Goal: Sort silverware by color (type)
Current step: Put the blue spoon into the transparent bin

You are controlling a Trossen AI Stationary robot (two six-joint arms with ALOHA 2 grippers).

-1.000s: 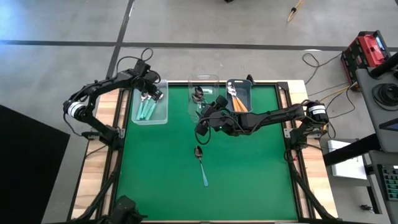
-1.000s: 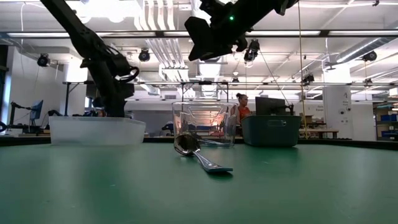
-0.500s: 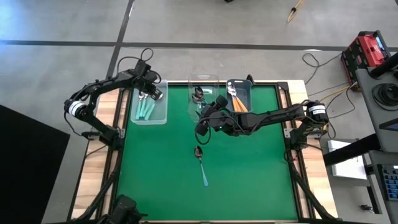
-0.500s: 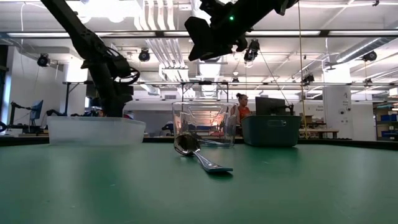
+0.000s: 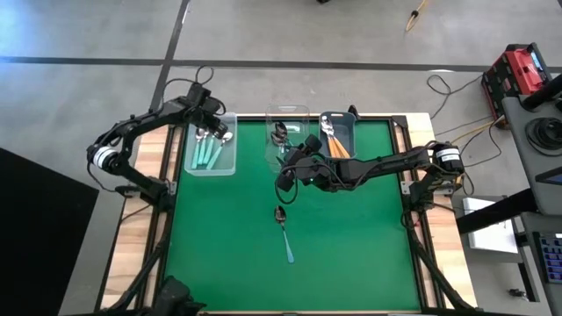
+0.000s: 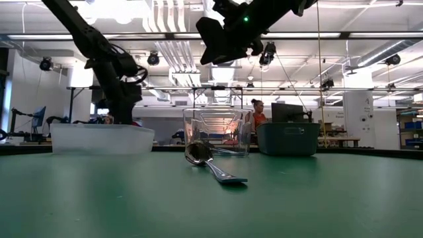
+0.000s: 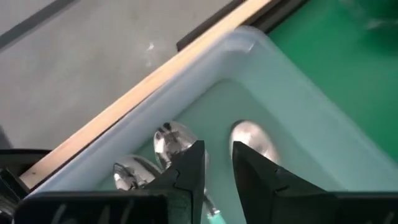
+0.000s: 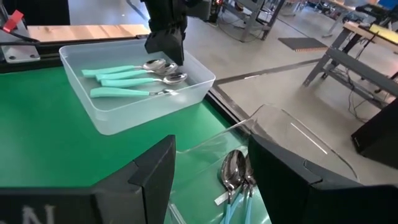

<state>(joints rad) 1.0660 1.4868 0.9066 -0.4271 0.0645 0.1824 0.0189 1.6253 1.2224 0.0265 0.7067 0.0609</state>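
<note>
**One blue-handled spoon left on the mat**

The left gripper (image 5: 213, 128) hangs above the clear bin (image 5: 230, 164) holding the mint spoons (image 8: 134, 81), fingers slightly parted and empty, likely after a drop; the right gripper (image 5: 284, 182), fingers wide and holding nothing, hovers just beyond the lone spoon (image 5: 284, 230) on the green mat (image 5: 351, 246), probably poised to collect it; other spoons lie sorted in bins further beyond that spoon.

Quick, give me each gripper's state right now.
Left gripper: over the clear bin of mint-handled spoons, fingers slightly apart, holding nothing.
Right gripper: open, empty, above mid-table near the blue-handled spoon.
</note>
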